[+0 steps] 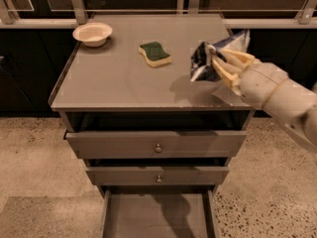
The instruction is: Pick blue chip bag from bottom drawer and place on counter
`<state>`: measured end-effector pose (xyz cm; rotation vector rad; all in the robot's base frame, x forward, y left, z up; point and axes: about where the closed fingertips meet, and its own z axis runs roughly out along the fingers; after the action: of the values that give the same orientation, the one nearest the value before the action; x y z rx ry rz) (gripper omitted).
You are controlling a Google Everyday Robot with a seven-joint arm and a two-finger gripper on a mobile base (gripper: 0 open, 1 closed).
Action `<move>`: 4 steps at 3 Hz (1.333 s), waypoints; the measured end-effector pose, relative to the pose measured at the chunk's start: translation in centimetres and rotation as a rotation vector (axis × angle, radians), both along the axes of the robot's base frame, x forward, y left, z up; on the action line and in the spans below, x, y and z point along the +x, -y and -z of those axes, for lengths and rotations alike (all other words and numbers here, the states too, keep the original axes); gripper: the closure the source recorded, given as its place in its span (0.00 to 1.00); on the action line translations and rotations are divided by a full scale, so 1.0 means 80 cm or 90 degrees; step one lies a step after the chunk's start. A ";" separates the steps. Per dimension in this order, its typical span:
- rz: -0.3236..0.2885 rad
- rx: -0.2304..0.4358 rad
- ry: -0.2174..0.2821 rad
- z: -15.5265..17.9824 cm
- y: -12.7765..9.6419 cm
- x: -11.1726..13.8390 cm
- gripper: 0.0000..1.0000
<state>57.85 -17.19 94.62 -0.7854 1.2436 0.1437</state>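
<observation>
Blue chip bag pinched in claw over counter near right edge, sponge well apart.

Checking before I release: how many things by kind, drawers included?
Crinkly dark-blue foil chip bag: 1, clamped in the gripper over the flat grey counter, right side
Green-and-yellow sponge: 1
Round beige bowl: 1
Grey metal drawers: 3
Total: 6

sponge: on the tabletop, mid-back
bowl: left of sponge, further back
end effector: right of sponge, gripping chip bag, apparently just above tabletop
bottom drawer: below and before sponge
</observation>
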 end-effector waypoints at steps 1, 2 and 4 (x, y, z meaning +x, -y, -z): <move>-0.061 0.000 -0.009 0.016 -0.050 0.058 1.00; -0.097 0.002 -0.006 0.010 -0.094 0.068 0.82; -0.096 0.001 -0.006 0.011 -0.093 0.068 0.36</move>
<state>63.29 -9.72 93.76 -0.8778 1.1928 0.2718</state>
